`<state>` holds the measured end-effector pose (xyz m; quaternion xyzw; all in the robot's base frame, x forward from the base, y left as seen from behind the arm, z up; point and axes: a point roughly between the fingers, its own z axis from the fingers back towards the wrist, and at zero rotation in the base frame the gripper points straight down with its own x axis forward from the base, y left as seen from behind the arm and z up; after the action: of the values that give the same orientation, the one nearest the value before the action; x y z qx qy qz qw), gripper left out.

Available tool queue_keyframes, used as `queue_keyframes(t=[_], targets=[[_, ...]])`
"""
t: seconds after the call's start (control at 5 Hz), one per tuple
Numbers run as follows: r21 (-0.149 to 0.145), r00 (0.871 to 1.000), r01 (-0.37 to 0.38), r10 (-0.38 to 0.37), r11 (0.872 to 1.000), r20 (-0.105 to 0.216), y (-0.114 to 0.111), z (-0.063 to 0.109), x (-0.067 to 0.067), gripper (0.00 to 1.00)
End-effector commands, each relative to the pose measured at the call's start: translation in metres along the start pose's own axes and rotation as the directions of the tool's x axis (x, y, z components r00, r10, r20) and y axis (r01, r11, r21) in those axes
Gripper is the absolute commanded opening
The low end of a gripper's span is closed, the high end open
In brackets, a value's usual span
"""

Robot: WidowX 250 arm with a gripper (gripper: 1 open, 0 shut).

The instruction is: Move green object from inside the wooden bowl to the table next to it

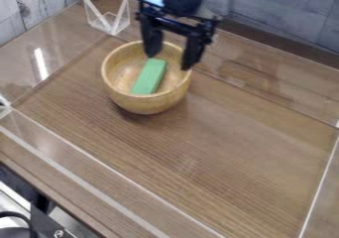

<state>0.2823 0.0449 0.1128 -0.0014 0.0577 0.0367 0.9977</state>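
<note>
Block [150, 77] flat in bowl [123, 98], likely light, maybe spongy; best pinched across narrow sides mid-length; gripper [173, 52] spread wide, hovering at bowl's 1 o'clock rim

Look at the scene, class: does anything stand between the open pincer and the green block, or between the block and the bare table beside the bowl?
Nothing visible separates the open pincer from the green block. On its way to the table, the wooden bowl rim encircles the block, so it must be lifted over.
</note>
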Motion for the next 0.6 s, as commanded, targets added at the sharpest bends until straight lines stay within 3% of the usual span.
queue_keyframes(t=[0.0,0.4], targets=[[0.017,0.997,0.011,-0.012,1.000,0.080,0.013,0.013,0.000,1.00],[0.028,0.993,0.055,-0.057,0.998,0.101,0.036,-0.002,0.003,1.00]])
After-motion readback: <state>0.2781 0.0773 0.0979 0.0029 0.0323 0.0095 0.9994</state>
